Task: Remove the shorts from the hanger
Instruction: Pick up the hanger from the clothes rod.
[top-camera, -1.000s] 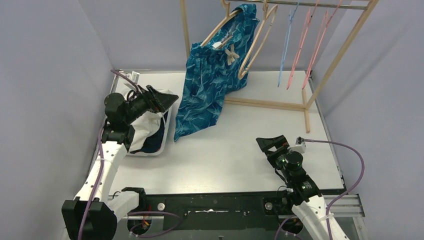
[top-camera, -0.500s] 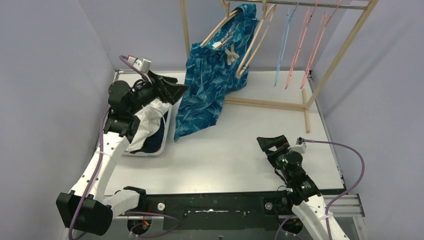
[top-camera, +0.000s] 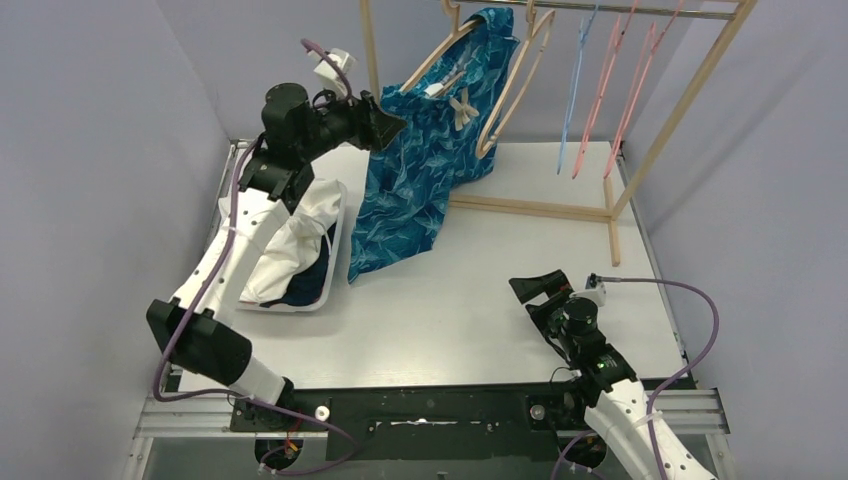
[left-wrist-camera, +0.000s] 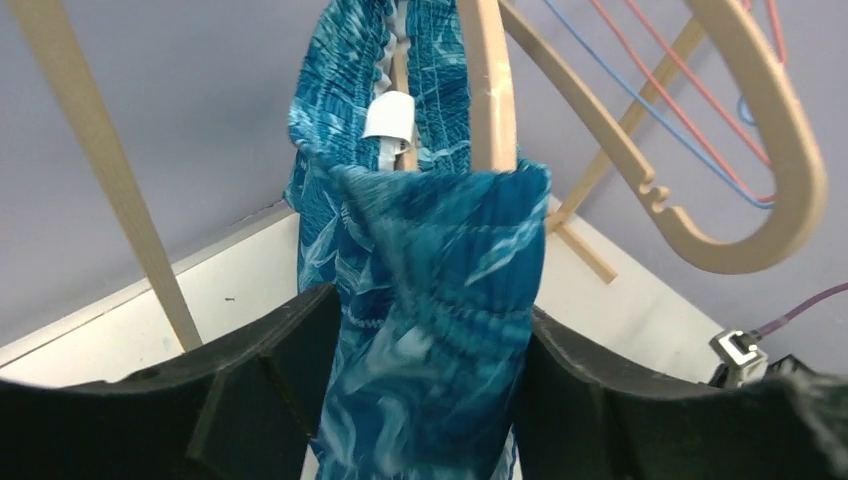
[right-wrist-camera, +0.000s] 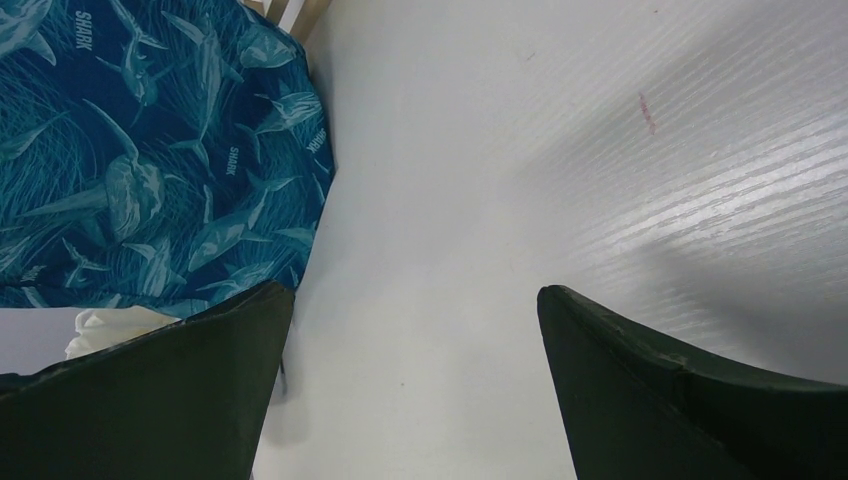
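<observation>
Blue-teal patterned shorts (top-camera: 420, 170) hang from a wooden hanger (top-camera: 440, 55) on the rack rail, and their lower hem hangs free above the table. My left gripper (top-camera: 392, 118) is raised at the waistband's left corner. In the left wrist view the gathered waistband (left-wrist-camera: 440, 300) fills the gap of the left gripper (left-wrist-camera: 430, 305); the jaws stand wide on either side and the fabric brushes both fingers. The hanger's arm (left-wrist-camera: 490, 90) rises just behind. My right gripper (top-camera: 540, 283) hovers low over the bare table, open and empty (right-wrist-camera: 412, 291), with the shorts' hem (right-wrist-camera: 150, 150) to its left.
A white bin (top-camera: 336, 240) at the left holds white cloth (top-camera: 290, 245) and dark navy cloth. The wooden rack (top-camera: 680, 100) stands at the back with an empty wooden hanger (top-camera: 515, 85), a blue one (top-camera: 572, 90) and pink ones (top-camera: 615, 90).
My left arm has swung up and right from above the bin to the shorts' waistband, and its jaws have narrowed around the fabric. The right arm has barely moved.
</observation>
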